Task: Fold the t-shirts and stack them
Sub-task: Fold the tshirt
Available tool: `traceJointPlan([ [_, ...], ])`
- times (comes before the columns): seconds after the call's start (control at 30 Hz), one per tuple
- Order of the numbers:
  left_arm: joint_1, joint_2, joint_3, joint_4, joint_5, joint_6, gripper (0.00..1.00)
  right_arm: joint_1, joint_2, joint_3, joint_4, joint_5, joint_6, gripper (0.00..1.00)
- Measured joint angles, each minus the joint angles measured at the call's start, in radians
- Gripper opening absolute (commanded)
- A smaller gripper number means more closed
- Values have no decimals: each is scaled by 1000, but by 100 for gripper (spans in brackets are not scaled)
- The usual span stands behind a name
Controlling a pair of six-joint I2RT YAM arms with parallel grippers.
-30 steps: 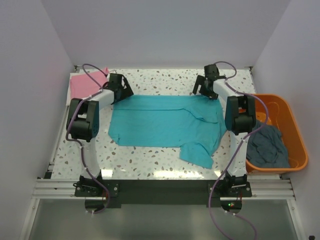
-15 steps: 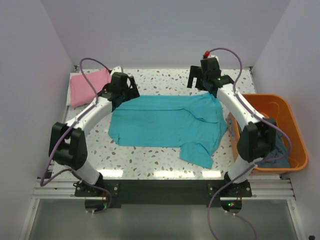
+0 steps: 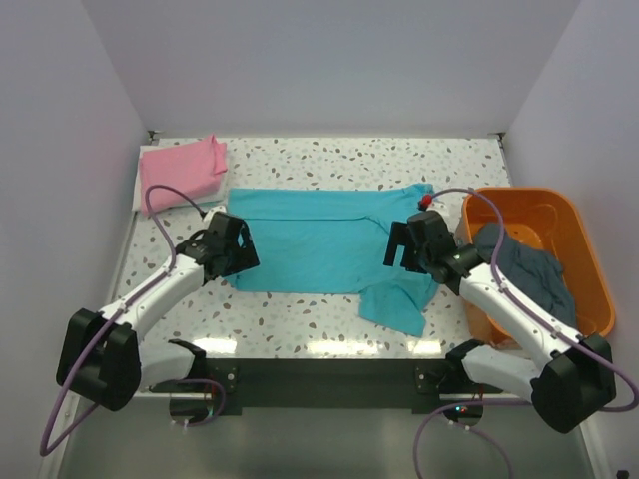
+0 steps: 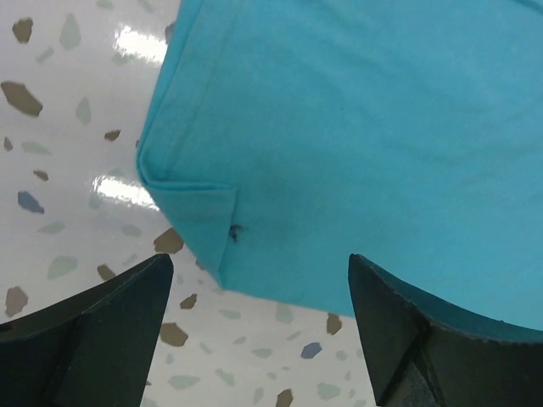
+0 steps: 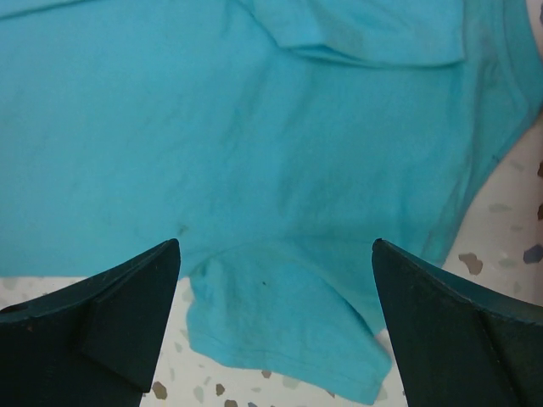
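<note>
Your teal shirt [image 3: 310, 239] lies flat in the middle of the table [image 3: 300, 317]. The pink shirt [image 3: 180, 172] sits folded at the far left. The grey-blue shirt [image 3: 524, 274] waits in the orange tub [image 3: 591, 299] on the right.

Your left tool [image 3: 228, 247] hangs over the near left corner [image 4: 191, 212] of the teal shirt. Its two fingers are spread wide and hold nothing. Your right tool [image 3: 404, 244] hangs over the near right side, above the sleeve [image 5: 280, 326]. It is spread wide too, and it holds nothing.

It looks like the next job is to pinch the near edge and fold it over.

- On the left, bring the tool down so the corner sits right between the fingers. A little flap is tucked there, so try to catch both layers.
- On the right, the sleeve sticks out past the body of the shirt. Pick your spot with care. Take the edge of the body, not just the loose sleeve, or the fold may come out crooked.
- Squeeze both tools at about the same time.
- Lift both sides to the same height, so the cloth does not drag or bunch.
- Carry the edge across evenly and lay it down flat.
</note>
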Motion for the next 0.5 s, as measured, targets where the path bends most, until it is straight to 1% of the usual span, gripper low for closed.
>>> traceJointPlan([
  [0.17, -1, -1, -64, -33, -10, -12, 76, 2, -47, -101, -37, 5, 55, 99],
  [0.2, -1, 3, -72, -32, -11, -14, 72, 2, -57, -116, -45, 6, 64, 99],
  [0.27, -1, 24, -79, -31, -15, -21, 69, 2, -76, -135, -67, 7, 79, 99],
  [0.3, -1, 39, -80, -29, -18, -22, 64, 2, -86, -143, -76, 7, 84, 99],
  [0.43, -1, 97, -80, -21, -34, -26, 57, 2, -117, -164, -101, 13, 95, 99],
  [0.47, -1, 114, -80, -23, -41, -28, 51, 2, -122, -167, -108, 15, 97, 99],
  [0.5, -1, 125, -80, -24, -49, -31, 50, 2, -125, -170, -113, 18, 99, 99],
])
